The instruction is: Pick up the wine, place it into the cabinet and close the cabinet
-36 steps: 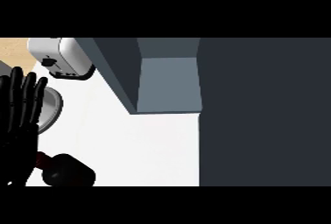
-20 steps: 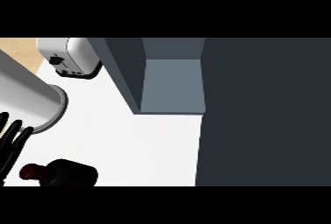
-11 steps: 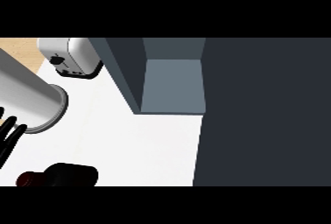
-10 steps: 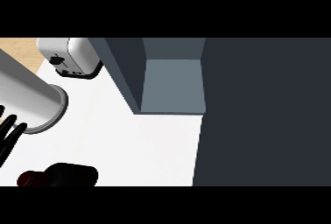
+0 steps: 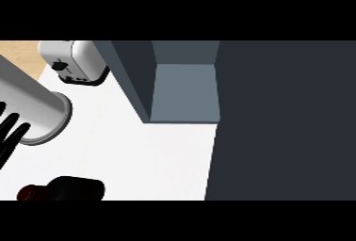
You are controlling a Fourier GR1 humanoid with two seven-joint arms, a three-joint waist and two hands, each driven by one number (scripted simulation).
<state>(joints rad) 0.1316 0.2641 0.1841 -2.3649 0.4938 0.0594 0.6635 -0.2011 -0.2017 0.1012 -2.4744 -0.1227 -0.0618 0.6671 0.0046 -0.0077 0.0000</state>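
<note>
The wine bottle [image 5: 75, 188] lies low at the left of the head view, dark with a reddish neck end [image 5: 30, 192] pointing left; the view's lower edge cuts it off. A big grey cylinder stands at the left edge. The black fingers of my left hand [image 5: 10, 133] point up and to the right, above the bottle and apart from it. The cabinet [image 5: 184, 92] stands open at the centre, its grey-blue inside showing nothing in it. Its dark door [image 5: 285, 117] covers the right half. My right hand does not show.
A white toaster [image 5: 73, 61] stands at the back left on the white counter [image 5: 146, 155]. A strip of wooden surface [image 5: 17, 49] shows in the top left corner. The cabinet's side wall [image 5: 132, 80] rises between toaster and opening.
My left hand, earlier upright with fingers up at the left, has slid leftwards, mostly out of view, uncovering the grey cylinder. The bottle sits lower in the view.
</note>
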